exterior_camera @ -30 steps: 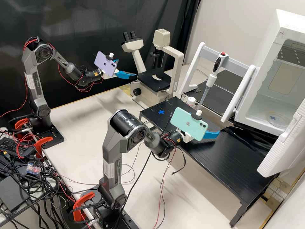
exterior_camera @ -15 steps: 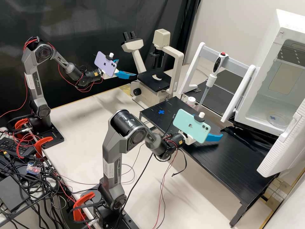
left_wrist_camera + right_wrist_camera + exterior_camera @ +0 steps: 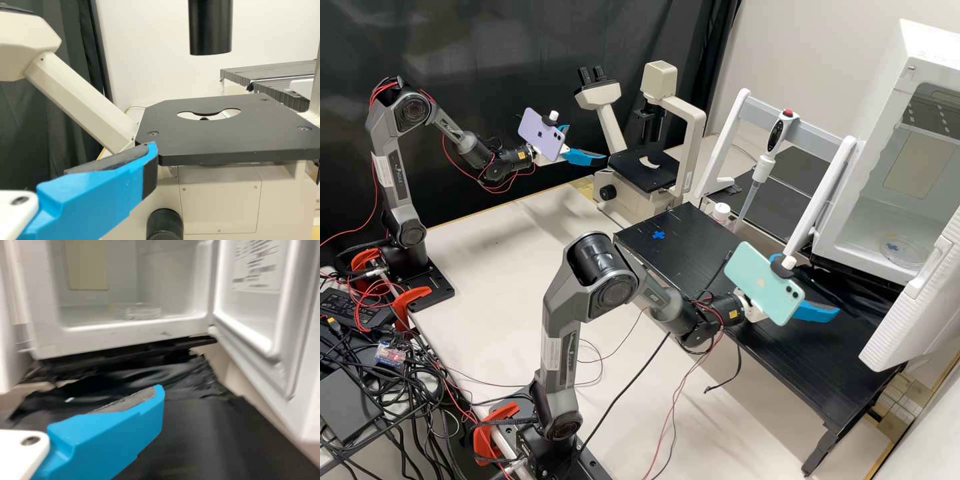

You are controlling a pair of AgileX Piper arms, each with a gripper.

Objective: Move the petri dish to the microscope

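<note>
Now brings the right gripper (image 3: 810, 282) clearly closer to the white incubator (image 3: 860, 259), over the black table (image 3: 787, 353) in front of it, after only a small shift between the two earlier frames (gaining pace, by the look of it). Holds short of the incubator's mouth, with both blue fingers (image 3: 817, 312) spread apart and nothing between them. Changes nothing about the petri dish (image 3: 901, 248): keeps it lying flat on the incubator's floor, just inside the opening, with a blue cross (image 3: 892, 247) showing at it. Keeps the left gripper (image 3: 587, 143) unmoved too, well apart from the incubator and farther from it than the microscope (image 3: 660, 177), likewise spread and empty. For the task, counts as approach rather than transport: probably an early stage, with both grasp and carry to come. Calls next, in all likelihood, for lining up with the incubator's opening, clearing its front sill (image 3: 135, 326), reaching in past its swung-out door (image 3: 920, 300) and closing gently on the dish. Risks a knock against sill or door on the way in, or a skid of the shallow, clear dish along the incubator's floor under an off-centre pinch.
</note>
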